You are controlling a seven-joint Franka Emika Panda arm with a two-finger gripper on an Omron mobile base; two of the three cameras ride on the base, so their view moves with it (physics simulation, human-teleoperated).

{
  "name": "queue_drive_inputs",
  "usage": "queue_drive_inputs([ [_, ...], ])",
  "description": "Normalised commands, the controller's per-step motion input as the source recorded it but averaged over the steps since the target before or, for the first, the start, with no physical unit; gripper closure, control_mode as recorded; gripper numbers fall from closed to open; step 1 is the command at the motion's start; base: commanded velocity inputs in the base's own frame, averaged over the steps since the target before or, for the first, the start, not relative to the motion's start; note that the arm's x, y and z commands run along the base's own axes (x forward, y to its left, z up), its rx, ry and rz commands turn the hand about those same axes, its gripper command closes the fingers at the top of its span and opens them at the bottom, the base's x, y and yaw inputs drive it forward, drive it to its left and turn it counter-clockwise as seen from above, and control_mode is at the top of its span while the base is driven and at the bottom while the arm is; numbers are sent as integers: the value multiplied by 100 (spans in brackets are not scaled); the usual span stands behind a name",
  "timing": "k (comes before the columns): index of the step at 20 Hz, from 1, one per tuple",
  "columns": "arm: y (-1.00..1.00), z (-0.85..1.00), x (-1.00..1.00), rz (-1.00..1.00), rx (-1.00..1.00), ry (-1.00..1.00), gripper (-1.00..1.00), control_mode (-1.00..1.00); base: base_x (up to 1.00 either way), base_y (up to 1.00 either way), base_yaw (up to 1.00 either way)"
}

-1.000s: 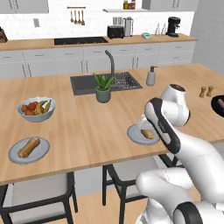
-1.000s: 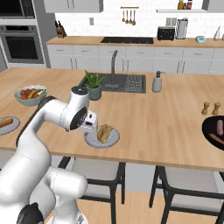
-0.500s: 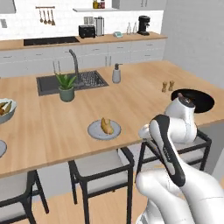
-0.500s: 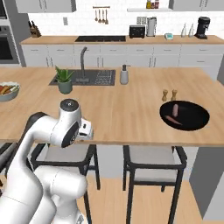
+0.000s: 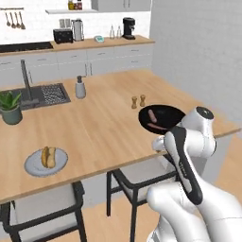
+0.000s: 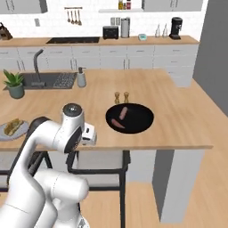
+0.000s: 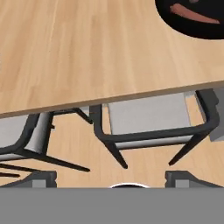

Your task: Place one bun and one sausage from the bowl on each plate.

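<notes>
The gripper [image 6: 91,136] hangs at the near edge of the wooden counter [image 6: 178,120], over a dark-framed stool [image 7: 148,122] with a grey seat; in the hand view its two finger tips [image 7: 179,178] stand well apart with nothing between them, so the claw is spread and empty. Just beyond it on the counter sits the black bowl [image 6: 142,122], holding two sausages [image 6: 124,112] that lie apart from each other. Two small wooden shakers [image 6: 121,97] stand side by side right behind the bowl. Far off to the left along the counter rests a grey plate [image 5: 33,166] carrying a bun [image 5: 48,156]. Farther back, a soap dispenser [image 6: 81,77] stands beside the sink [image 6: 49,80], with a potted plant [image 6: 14,84] at the sink's left end.
</notes>
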Motion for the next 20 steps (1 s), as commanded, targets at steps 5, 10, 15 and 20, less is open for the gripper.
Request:
queue_drive_inputs([
  [5, 0, 0, 0, 0, 0, 0, -100, 100, 92, -79, 0],
  [10, 2, 3, 20, -1, 1, 0, -100, -100, 77, 6, -1],
  [15, 8, 15, 100, -5, 2, 5, -100, -100, 0, 0, 0],
  [20, 2, 15, 100, -8, -4, 4, -100, -100, 0, 0, 0],
])
